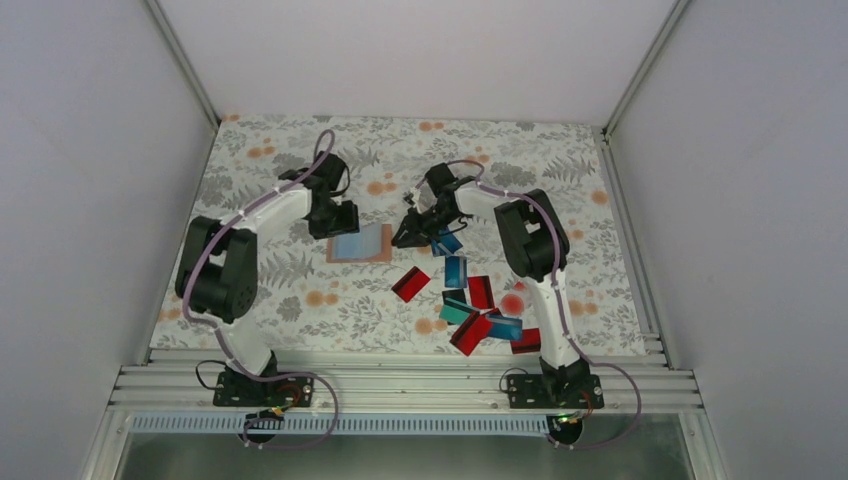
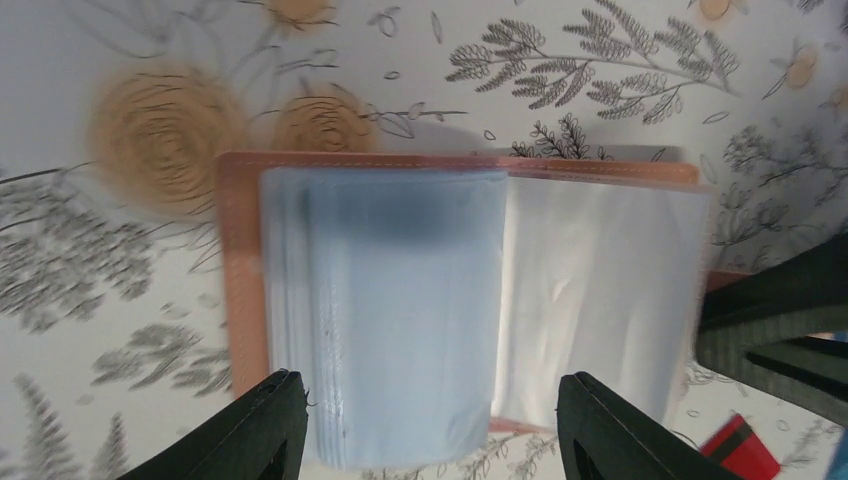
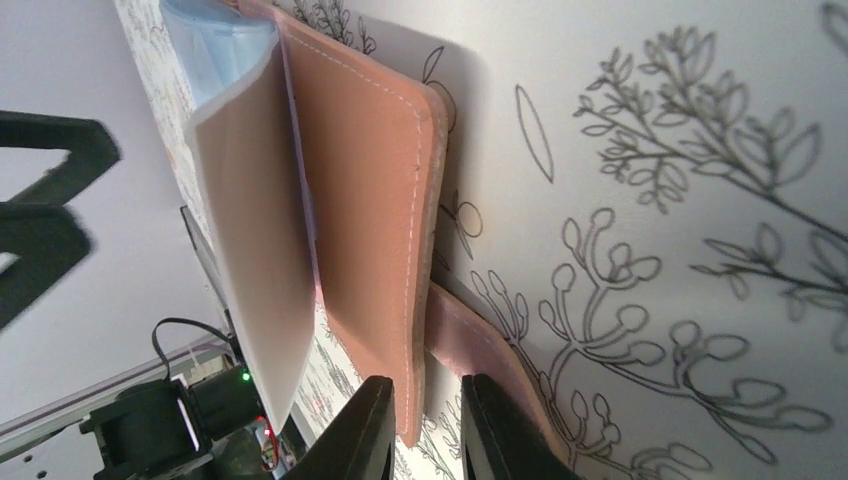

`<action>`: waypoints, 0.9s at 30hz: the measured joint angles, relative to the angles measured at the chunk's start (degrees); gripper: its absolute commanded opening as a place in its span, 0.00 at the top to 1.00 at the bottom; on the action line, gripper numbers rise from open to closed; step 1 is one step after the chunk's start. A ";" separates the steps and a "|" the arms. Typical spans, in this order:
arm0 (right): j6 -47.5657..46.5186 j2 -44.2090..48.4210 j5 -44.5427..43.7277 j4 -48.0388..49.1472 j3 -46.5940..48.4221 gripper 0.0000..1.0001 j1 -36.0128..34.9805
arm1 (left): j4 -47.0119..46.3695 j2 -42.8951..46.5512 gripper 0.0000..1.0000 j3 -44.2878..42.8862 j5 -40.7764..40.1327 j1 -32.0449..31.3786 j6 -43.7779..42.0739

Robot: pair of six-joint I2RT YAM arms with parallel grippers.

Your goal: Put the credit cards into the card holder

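The left arm (image 1: pixel 222 268) rises from its base at the near edge of the desk (image 1: pixel 300 305), folds at the elbow and reaches forward and inward, with the wrist bent down. The left gripper (image 2: pixel 430 380) points down with its fingers (image 2: pixel 262 425) spread wide, gripping nothing. The right arm (image 1: pixel 532 240) stands up from its base, then stretches forward and to the left, its wrist low. The right gripper (image 3: pixel 427 382) is nearly closed, beside the cover edge of the holder (image 3: pixel 365 200).
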State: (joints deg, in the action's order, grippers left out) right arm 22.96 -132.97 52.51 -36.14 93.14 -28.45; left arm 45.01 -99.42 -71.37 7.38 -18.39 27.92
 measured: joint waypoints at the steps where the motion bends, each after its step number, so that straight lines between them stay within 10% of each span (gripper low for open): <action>1: 0.07 0.22 -0.15 -0.11 0.00 0.79 0.00 | -0.22 -1.46 0.37 -0.57 0.44 -0.20 -0.76; 6: 0.98 1.97 -2.84 -1.25 0.17 0.68 0.11 | -0.13 -7.21 0.37 -1.51 0.66 -0.72 -3.76; 18: 9.42 15.13 -6.43 -4.22 5.07 0.01 0.48 | 4.63 -8.94 0.34 -4.22 -5.84 -0.66 -4.52; 27: 27.21 18.84 -4.31 -8.52 24.52 0.00 2.56 | 8.31 -5.99 0.34 -10.93 -5.33 -5.70 -1.75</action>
State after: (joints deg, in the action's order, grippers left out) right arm 50.17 -114.13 48.21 -44.66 117.67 -25.89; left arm 53.32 -105.41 -82.30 2.04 -24.10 26.17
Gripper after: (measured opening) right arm 0.997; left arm 0.662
